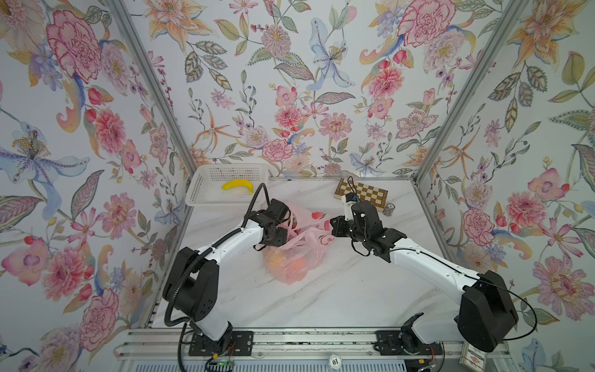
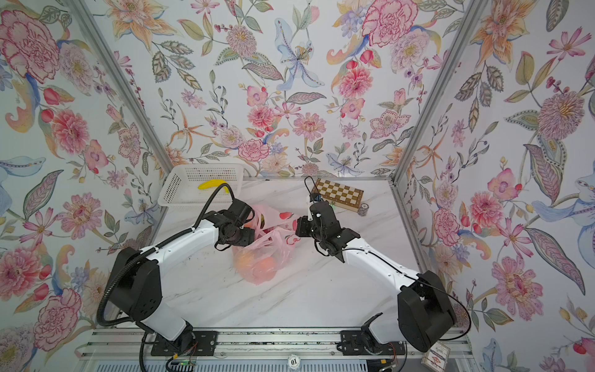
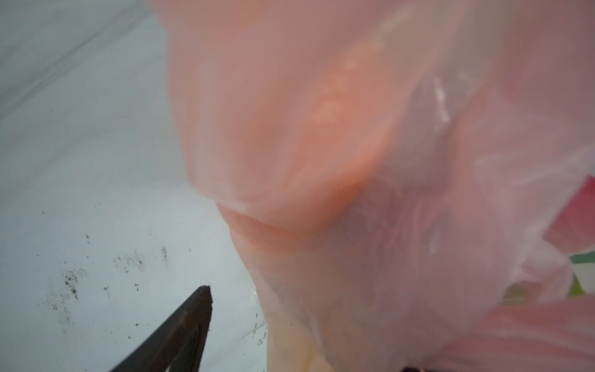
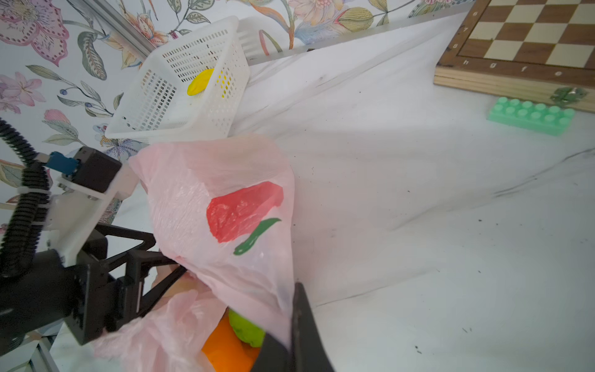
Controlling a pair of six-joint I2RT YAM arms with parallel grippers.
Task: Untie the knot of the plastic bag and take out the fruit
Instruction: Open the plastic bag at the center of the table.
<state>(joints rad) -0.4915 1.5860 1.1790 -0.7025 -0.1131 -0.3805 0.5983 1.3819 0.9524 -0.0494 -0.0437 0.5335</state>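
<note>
Knot looks undone and plastic bag [image 4: 199,180] gapes, but fruit [image 4: 225,354] isn't out yet; right claw [image 4: 299,299] pinches its rim, left claw [image 4: 164,256] spread wide.

Floral wallpaper [image 1: 289,80] lines three walls — white marble-veined tabletop [image 1: 322,296] below, aluminium posts [image 1: 152,87] at the corners.

Thin translucent pink plastic bag [image 1: 299,254] with red fruit prints lies crumpled at the table [image 1: 354,290] centre, mouth open toward 12 o'clock. A round orange fruit [image 4: 225,352] and a green fruit [image 4: 246,328] sit inside.
</note>
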